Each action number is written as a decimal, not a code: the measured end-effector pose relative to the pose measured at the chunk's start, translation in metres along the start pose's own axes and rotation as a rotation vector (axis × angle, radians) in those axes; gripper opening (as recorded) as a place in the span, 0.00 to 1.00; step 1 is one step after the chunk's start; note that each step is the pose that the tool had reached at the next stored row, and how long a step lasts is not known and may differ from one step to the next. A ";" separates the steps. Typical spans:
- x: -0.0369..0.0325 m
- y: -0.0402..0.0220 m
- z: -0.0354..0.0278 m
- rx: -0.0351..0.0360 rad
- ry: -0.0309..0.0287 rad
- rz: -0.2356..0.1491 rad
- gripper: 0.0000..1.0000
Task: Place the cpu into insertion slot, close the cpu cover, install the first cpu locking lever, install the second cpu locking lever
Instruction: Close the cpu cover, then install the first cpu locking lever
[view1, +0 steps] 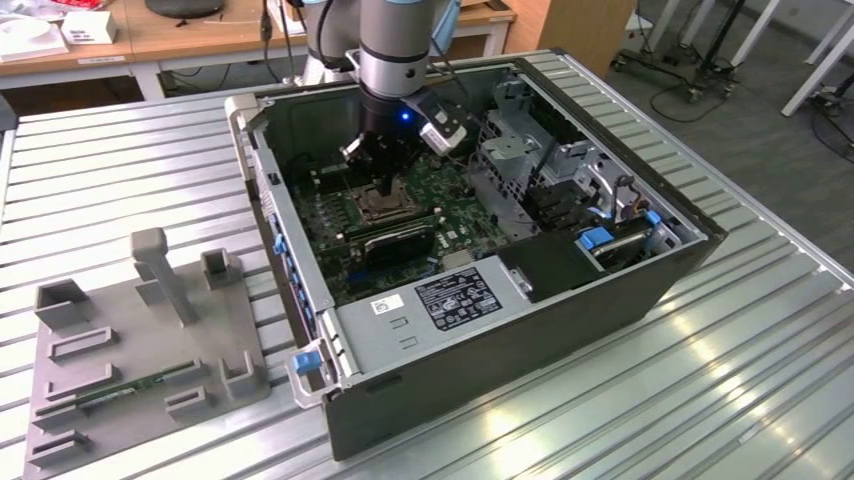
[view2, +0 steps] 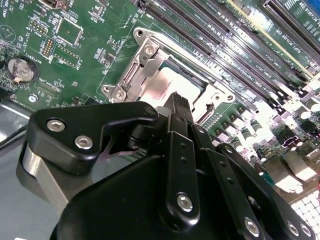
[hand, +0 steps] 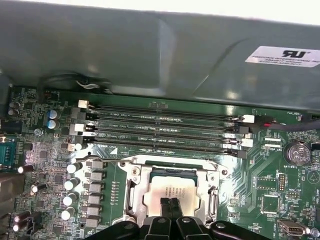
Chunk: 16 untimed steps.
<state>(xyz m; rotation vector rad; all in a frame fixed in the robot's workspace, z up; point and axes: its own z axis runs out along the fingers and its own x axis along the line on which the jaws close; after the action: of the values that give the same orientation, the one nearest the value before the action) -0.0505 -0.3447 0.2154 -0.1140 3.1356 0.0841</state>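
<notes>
Where the arm reaches down through the open side of the case, the gripper stands over the cpu. Its two black fingers are pressed together with nothing between them. In both wrist views their tips lie over the chip's silver top. Whether they touch it or hang just above it cannot be told.

The cpu sits in the slot, and the cover lies down around it, its window showing the chip. Four long memory slots run just beside the cover, between it and the grey case wall. In the second wrist view a thin metal rod follows the cover's edge on that same side.

A row of small silver capacitors stands near one flank of the cover. A coin battery lies well apart on the other flank, on the green board.

In the exterior view a metal drive cage rises just beside the arm toward the exterior view's right. A labelled box takes up the case's near end. The case walls ring the board on all sides, so the room is open only from above.

Outside the case, a grey fixture tray lies on the slatted table, well apart toward the exterior view's left.
</notes>
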 end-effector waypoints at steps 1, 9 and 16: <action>0.0000 0.0000 0.0000 0.0007 -0.0002 0.003 0.11; 0.0001 0.0000 0.0003 0.0026 -0.0038 0.072 0.11; 0.0001 0.0000 0.0003 0.0026 -0.0038 0.073 0.11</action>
<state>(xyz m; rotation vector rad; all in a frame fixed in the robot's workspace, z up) -0.0506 -0.3447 0.2151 0.0003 3.1358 0.0803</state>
